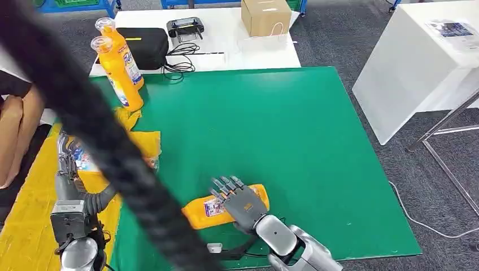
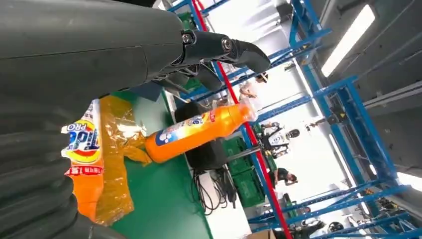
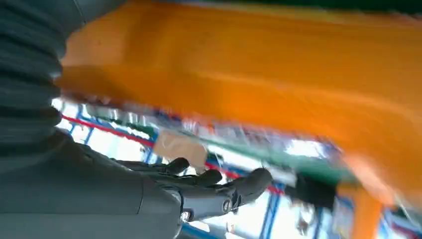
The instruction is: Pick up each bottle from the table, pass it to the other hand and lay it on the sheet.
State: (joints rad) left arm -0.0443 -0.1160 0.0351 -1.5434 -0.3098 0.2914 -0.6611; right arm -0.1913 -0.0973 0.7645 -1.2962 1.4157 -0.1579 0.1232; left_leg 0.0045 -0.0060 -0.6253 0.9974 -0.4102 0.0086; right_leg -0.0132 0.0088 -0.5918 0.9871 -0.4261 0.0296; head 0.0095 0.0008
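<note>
An orange bottle [image 1: 202, 213] lies on its side near the front edge of the green sheet [image 1: 294, 141]. My right hand [image 1: 240, 200] hovers over it with straight, spread fingers; the right wrist view shows a gap between the fingers [image 3: 219, 186] and the blurred bottle [image 3: 259, 74]. Two more orange bottles [image 1: 120, 76] [image 1: 127, 52] stand upright at the sheet's far left corner, and one of them [image 2: 199, 132] is also in the left wrist view. My left hand [image 1: 68, 152] is at the left edge, fingers stretched out and holding nothing, beside a Tide bottle [image 2: 82, 144].
Crumpled orange-yellow plastic lies on the left of the sheet. A thick black cable [image 1: 113, 152] crosses the head view diagonally. A black case [image 1: 144, 45], cords, a controller and a cardboard box [image 1: 265, 16] sit on the white table behind. A person's arm [image 1: 17, 135] is at the left.
</note>
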